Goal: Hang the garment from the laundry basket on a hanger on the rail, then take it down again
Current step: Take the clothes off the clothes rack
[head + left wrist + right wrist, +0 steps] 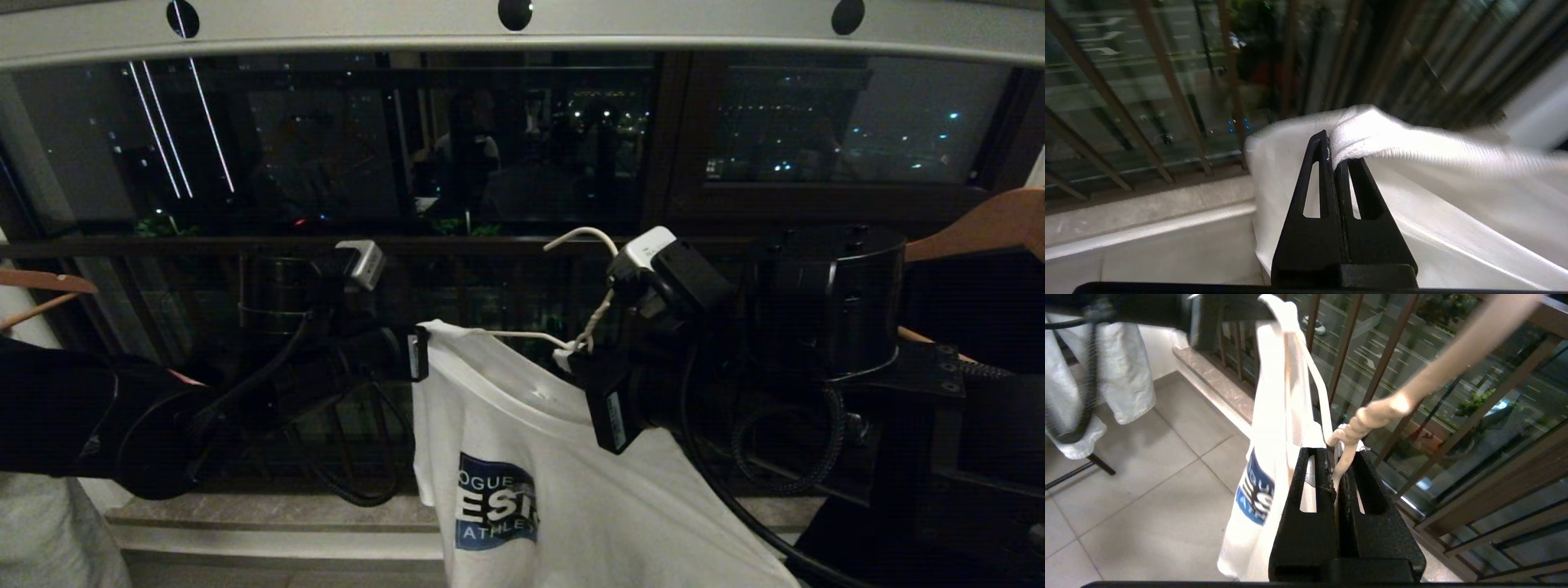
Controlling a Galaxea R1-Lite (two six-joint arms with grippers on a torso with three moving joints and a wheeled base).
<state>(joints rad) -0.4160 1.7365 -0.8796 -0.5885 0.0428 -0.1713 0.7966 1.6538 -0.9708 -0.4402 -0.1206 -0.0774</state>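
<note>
Here your right hand [1337,473] is clamped on the hanger [589,327] neck below the rail [522,28], while your left hand [1333,153] pinches the garment [555,482] shoulder

We note the garment [531,457] runs off the lower edge of the head view, hem unseen; its blue graphic is partly folded away at right, so the lettering reads incomplete. The hanger [584,245] shows only its hook, twisted neck and part of its left shoulder at centre; its right shoulder is hidden behind the right gripper [581,356], the rest under cloth. The rail [522,37] is cut by the top edge and both sides. In the left wrist view the cloth at right is smeared by blur. In the right wrist view the hanger's hook blurs toward the upper right corner. We cannot locate the laundry basket.
</note>
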